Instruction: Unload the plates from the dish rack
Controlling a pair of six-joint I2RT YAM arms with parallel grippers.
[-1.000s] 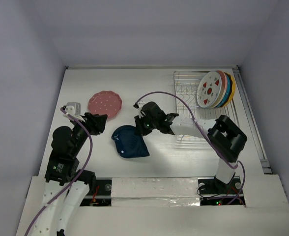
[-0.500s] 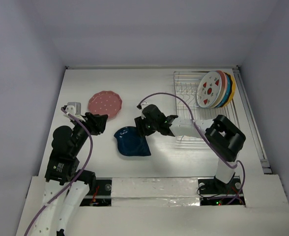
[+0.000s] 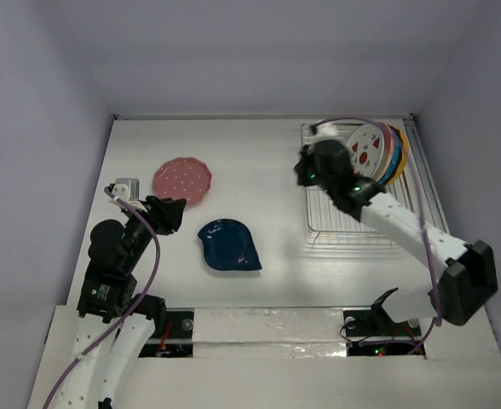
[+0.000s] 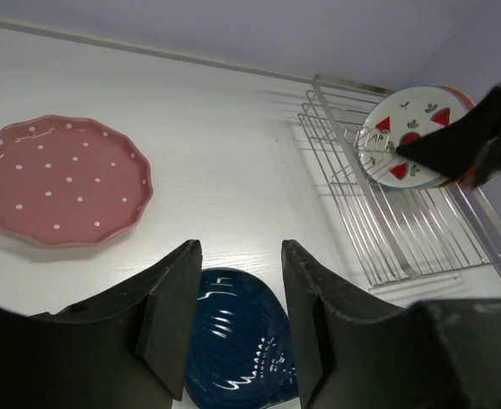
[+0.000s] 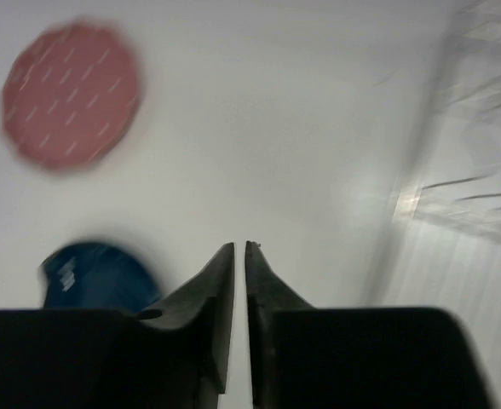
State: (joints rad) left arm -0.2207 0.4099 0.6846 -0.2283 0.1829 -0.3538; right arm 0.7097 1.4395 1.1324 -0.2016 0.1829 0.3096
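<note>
The pink dotted plate (image 3: 182, 179) and the dark blue leaf-shaped plate (image 3: 230, 245) lie flat on the table left of the dish rack (image 3: 353, 223). The watermelon plate (image 3: 365, 153) stands upright at the rack's far right, with pink, yellow-orange and light blue plates (image 3: 397, 155) stacked behind it. My right gripper (image 3: 306, 168) is raised at the rack's far left edge, next to the watermelon plate, shut and empty (image 5: 239, 247). My left gripper (image 3: 169, 213) is open and empty (image 4: 240, 249), left of the blue plate (image 4: 233, 336). The pink plate (image 4: 59, 179) and rack (image 4: 404, 234) show ahead.
White walls close the table at the back and on both sides. A raised rail (image 3: 442, 221) runs along the right side of the rack. The right wrist view is motion-blurred, with the pink plate (image 5: 70, 94) and blue plate (image 5: 97, 277) below.
My right gripper has left the dark blue plate on the table and swung up and right to the rack's far left side. The left arm has not moved.
</note>
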